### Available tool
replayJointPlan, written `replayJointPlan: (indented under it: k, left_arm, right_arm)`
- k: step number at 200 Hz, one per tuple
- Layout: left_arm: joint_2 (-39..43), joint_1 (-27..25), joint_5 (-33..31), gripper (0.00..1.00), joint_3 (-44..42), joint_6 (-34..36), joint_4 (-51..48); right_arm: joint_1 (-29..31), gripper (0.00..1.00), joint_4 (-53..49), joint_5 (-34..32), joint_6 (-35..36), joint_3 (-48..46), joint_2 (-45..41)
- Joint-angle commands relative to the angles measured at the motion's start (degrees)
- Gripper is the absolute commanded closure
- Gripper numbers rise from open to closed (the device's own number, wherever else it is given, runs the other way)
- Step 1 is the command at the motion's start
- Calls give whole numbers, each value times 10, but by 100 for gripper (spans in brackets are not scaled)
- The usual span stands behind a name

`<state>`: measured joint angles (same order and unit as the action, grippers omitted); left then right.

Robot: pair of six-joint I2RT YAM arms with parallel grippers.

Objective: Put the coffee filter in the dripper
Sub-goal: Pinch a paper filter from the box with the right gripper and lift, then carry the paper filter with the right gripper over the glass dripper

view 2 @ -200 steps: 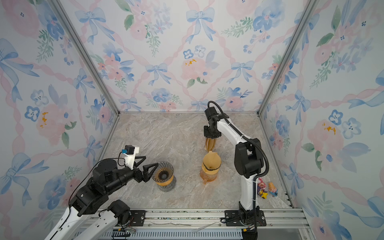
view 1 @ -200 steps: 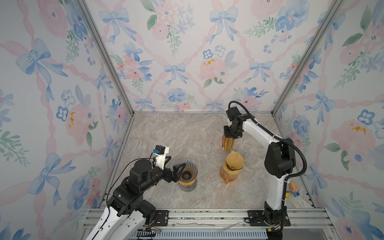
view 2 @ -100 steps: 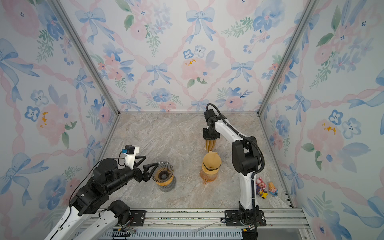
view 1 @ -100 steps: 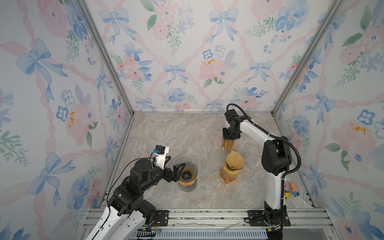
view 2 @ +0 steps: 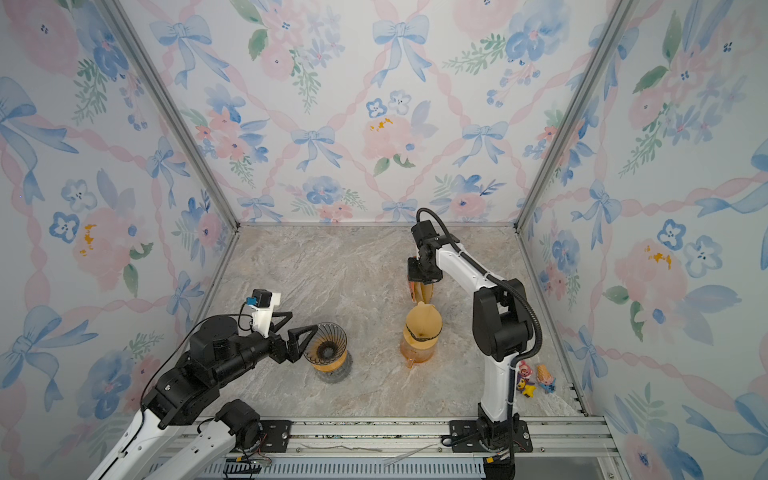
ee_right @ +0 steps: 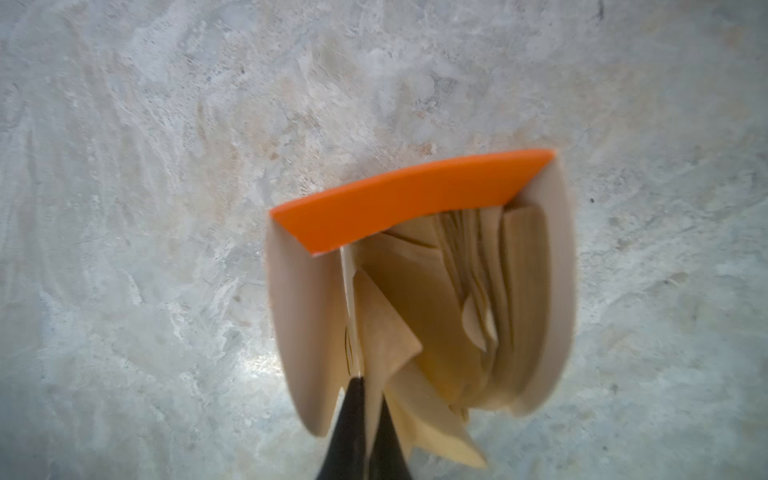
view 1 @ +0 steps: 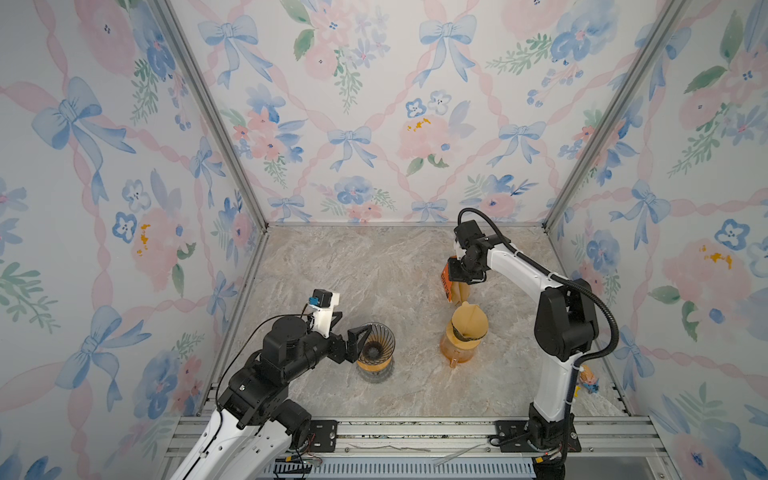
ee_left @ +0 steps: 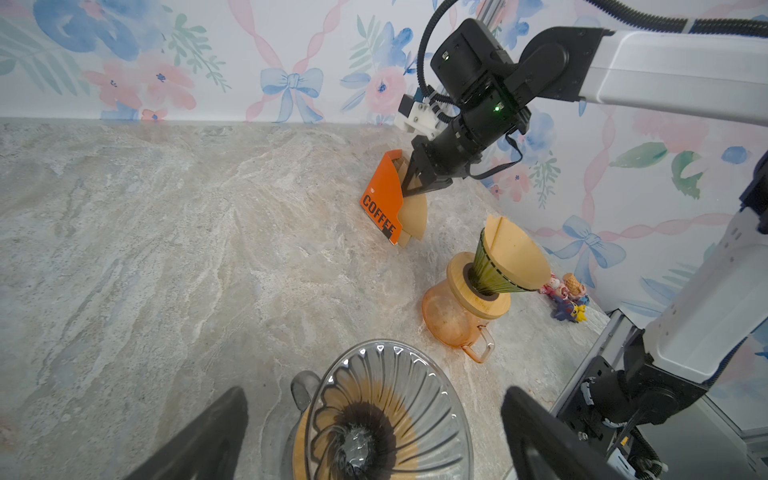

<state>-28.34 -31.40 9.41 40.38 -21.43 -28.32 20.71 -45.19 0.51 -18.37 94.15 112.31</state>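
right gripper (ee_right: 366,388): clamped on a coffee filter (ee_right: 386,332) sticking out of the orange holder (ee_right: 407,195), way back on the table (view 1: 353,266) | left gripper (ee_left: 375,392): wide open, fingers above and to the left of the glass dripper (view 1: 376,347) | coffee filter sits well apart from that glass dripper

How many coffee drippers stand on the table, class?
2. A clear glass dripper stands front left, with no filter in it; a green dripper stands to its right on an orange carafe, lined with a paper filter. None seems hidden.
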Motion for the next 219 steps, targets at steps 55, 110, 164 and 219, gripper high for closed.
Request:
replayJointPlan:
  k: [55, 110, 164, 219]
  left_arm:
    - [-1, 3, -9, 3, -6, 10, 11]
    - [-5, 3, -17, 3, -5, 10, 10]
    - [-9, -1, -26, 3, -3, 6, 6]
    - [-2, 0, -39, 3, -2, 5, 3]
  right_arm:
    - [-3, 97, 12, 17, 25, -11, -68]
    - [-2, 96, 25, -27, 51, -26, -129]
    - [1, 96, 31, -57, 92, -32, -233]
    - [67, 93, -48, -7, 94, -5, -318]
